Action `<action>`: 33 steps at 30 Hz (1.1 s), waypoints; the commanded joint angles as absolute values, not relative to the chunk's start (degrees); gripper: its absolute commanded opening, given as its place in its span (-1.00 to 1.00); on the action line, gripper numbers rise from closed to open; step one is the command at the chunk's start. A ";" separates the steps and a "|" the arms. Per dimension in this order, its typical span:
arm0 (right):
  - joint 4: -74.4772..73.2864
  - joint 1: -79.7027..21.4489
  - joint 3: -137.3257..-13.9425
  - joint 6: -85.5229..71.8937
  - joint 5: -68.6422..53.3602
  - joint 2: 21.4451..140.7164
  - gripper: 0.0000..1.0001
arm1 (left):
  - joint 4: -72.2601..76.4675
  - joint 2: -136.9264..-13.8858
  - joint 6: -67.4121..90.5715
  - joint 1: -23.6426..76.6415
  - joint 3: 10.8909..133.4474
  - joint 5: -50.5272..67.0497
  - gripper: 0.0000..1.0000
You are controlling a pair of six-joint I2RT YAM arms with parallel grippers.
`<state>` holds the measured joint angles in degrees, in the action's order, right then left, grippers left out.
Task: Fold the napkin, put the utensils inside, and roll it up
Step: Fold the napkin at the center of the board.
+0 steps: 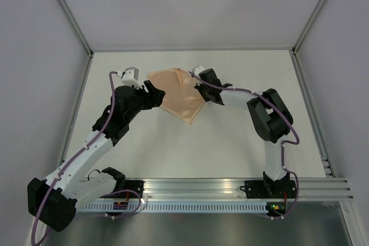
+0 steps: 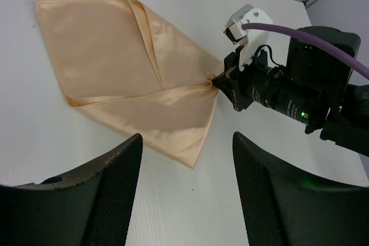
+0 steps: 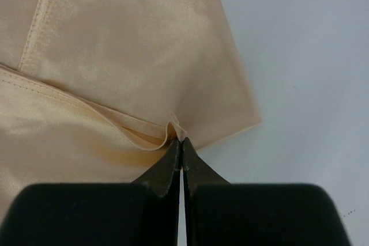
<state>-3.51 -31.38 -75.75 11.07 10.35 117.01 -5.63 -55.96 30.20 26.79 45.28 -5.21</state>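
Observation:
The peach-orange napkin (image 1: 180, 93) lies folded over itself on the white table, between the two arms at the back. My right gripper (image 3: 181, 142) is shut on a corner of the napkin (image 3: 121, 56), pinching a small tuft of its hem at the fingertips. In the left wrist view the same pinch shows at the napkin's (image 2: 127, 79) right edge, under the right gripper (image 2: 216, 82). My left gripper (image 2: 187, 142) stands open high above the table by the napkin's left side, with nothing held between its fingers. The utensils are out of view.
The white table (image 1: 230, 142) is walled by grey panels on three sides. An aluminium rail (image 1: 230, 187) with the arm bases runs along the near edge. A purple cable (image 2: 300, 36) trails over the right arm's wrist.

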 commanded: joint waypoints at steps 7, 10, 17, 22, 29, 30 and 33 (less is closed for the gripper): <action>-6.85 -29.71 -79.80 7.91 8.97 117.07 -0.77 | -0.35 -58.53 30.41 26.63 42.63 -0.26 0.40; -7.38 -29.44 -80.33 7.56 8.88 117.16 -0.69 | 1.39 -59.68 30.50 26.63 41.84 1.49 0.41; -8.96 -28.21 -81.82 6.42 7.56 117.42 -0.38 | 3.34 -63.54 29.71 26.81 41.05 4.48 0.42; -9.93 -27.25 -82.62 5.98 6.86 117.86 -0.24 | 4.57 -65.91 29.01 27.07 40.78 5.97 0.43; -10.63 -25.84 -83.49 5.01 4.57 118.65 -0.17 | 5.71 -70.92 28.04 28.47 42.97 7.91 0.47; -10.98 -25.67 -83.67 5.01 4.48 118.74 -0.14 | 5.71 -72.15 27.78 28.91 43.41 7.91 0.47; -11.25 -25.14 -84.20 4.83 3.52 118.57 -0.10 | 5.63 -74.34 26.98 29.79 45.35 7.65 0.50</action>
